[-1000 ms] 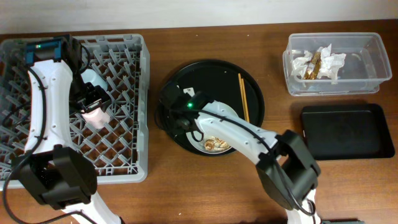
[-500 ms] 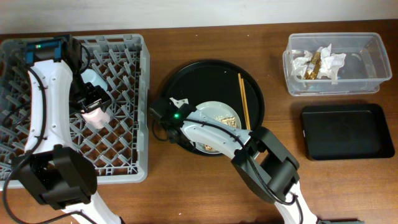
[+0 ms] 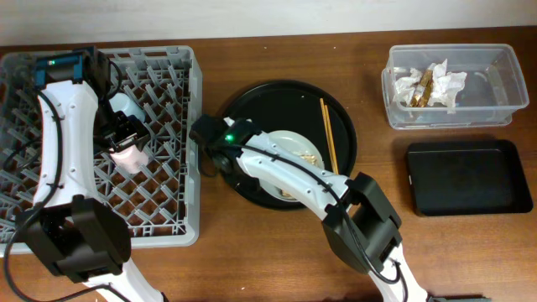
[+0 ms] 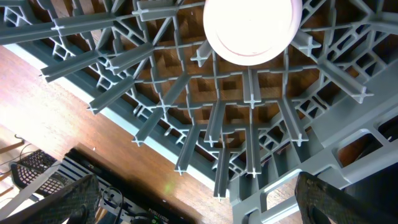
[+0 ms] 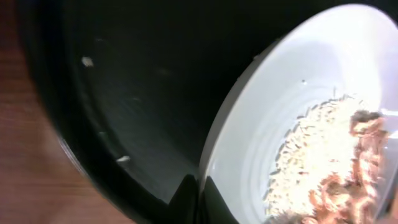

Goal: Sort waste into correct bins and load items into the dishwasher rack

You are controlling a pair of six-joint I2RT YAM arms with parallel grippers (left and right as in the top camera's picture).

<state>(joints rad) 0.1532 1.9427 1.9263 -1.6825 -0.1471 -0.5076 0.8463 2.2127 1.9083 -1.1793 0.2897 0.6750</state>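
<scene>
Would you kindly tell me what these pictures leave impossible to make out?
- Left wrist: cup cut by the top edge, overexposed; colour unclear.
- Overhead: plate partly under the right arm.
- Right wrist: blur hides fine detail, but the right gripper pinches the plate rim.

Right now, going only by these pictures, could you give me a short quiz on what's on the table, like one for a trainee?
1. Where do the chopsticks lie?
2. What is on the plate? A) rice and fried bits B) wrappers C) nothing
3. True or false: the clear tub is empty.
Key: 1. On the round black tray, beside the plate. 2. A. 3. False: crumpled wrappers lie in it.
</scene>
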